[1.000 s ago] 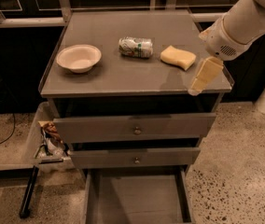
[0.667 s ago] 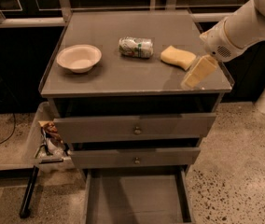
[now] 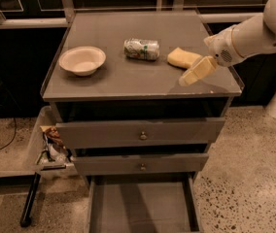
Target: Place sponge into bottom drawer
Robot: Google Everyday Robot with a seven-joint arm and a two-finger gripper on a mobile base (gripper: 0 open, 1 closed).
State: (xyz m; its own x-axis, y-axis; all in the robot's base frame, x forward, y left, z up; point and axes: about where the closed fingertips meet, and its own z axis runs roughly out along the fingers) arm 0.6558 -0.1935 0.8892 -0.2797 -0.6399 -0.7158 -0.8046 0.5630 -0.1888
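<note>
Tool is hanging low over the right front part of the table, just beside the sponge on its near-right side. Honestly can't tell if it's clenched or released from here, but it doesn't look like it's got hold of anything.

The sponge sits flat on the table, right of center, nowhere near the bottom drawer yet. So I'd call this the reach-in step, with the grab not done. Next move probably means lining the tool up across the sponge's narrow sides and dropping a touch lower, then carrying it out past the front edge and down to the drawer, which is already pulled out.

The sponge is a pale yellow soft block with curvy sides, so it should squish under a grip. Left of it there's a crushed can lying on its side, shiny and dented. Further left is a shallow, pale, matte bowl. The table is smooth grey with a slight sheen. The bottom drawer is a wide, flat grey tray with low sides.
</note>
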